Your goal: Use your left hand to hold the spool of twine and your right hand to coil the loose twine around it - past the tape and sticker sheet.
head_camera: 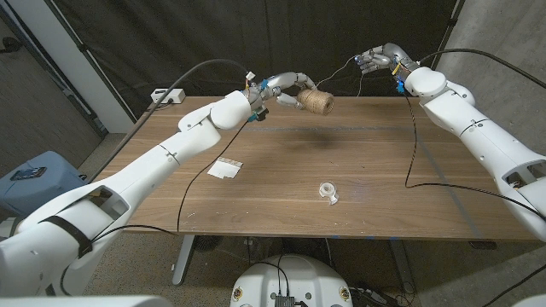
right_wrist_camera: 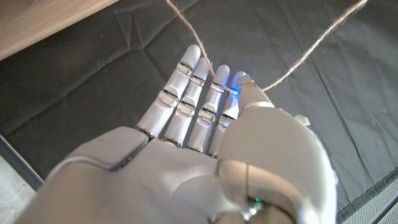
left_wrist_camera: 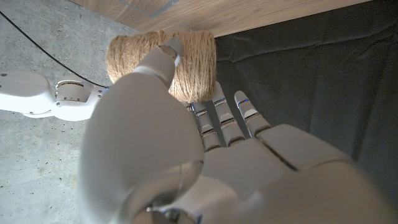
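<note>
Tape (head_camera: pixel 328 192) nearest; left hand (head_camera: pixel 281 88) holds spool (head_camera: pixel 316 101) above far edge.

The spool of twine (head_camera: pixel 317 101), tan and thickly wound, sits gripped in the left hand (head_camera: pixel 286 89) above the table's far edge. Its loose twine (head_camera: pixel 341 70) runs slightly slack to the raised right hand (head_camera: pixel 375 61), pinched there.
</note>
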Available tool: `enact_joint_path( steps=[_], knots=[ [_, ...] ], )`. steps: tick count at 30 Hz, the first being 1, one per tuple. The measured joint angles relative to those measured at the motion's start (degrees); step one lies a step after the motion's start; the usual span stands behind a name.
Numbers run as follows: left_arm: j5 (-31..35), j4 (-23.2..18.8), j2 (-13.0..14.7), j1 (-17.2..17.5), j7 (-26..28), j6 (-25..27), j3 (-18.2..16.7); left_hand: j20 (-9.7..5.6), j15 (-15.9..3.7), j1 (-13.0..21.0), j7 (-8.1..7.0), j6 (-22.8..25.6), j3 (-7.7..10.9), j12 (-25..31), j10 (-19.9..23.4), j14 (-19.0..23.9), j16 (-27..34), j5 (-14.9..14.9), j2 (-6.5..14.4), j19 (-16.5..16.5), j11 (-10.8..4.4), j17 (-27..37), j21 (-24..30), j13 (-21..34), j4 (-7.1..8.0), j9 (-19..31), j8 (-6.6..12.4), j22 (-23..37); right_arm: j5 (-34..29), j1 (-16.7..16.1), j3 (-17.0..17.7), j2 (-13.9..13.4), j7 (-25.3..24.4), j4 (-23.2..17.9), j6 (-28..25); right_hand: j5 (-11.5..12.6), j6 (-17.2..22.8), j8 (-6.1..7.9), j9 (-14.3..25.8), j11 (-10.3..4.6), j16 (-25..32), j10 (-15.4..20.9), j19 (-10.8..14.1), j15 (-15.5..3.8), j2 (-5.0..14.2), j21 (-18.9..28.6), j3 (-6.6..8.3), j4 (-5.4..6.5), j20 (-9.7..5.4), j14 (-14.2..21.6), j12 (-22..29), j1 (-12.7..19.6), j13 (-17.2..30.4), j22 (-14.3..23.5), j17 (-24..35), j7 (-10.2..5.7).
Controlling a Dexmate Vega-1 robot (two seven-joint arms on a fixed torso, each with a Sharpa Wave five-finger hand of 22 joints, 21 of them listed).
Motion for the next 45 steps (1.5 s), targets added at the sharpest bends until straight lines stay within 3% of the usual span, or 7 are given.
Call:
enact_joint_path(
  steps=[19,45],
  knots=[
    [-0.6,-3.8,1.4,1.5,2.6,1.3,-3.1,0.22,-0.01,0.0,0.01,0.0,0.00,0.0,0.0,0.0,-0.2,0.1,0.0,-0.2,0.00,0.0,0.0,0.0,0.00,0.0,0.00,0.0,1.9,-3.2,0.1,-0.4,0.1,-1.0,-1.0,0.0,0.0,-0.15,0.0,0.00,-0.3,0.0,-0.1,0.09,0.02,0.2,-0.16,0.16,0.08,0.1,0.0,0.0,0.3,0.0,0.0,0.01],
    [1.1,-2.8,0.1,0.7,6.4,0.9,-3.7,0.01,-0.30,0.0,0.02,0.0,0.00,0.0,0.0,0.3,-0.2,0.3,0.0,-0.4,0.00,-0.1,0.3,0.0,0.00,0.0,0.01,0.0,3.0,-5.4,-0.6,0.3,-0.1,-1.8,-1.8,0.0,0.7,-0.43,0.0,0.00,-0.3,0.0,-0.1,-0.15,0.23,0.2,-0.16,0.16,0.08,0.5,0.0,0.2,0.3,0.0,0.3,0.13]
  ],
)
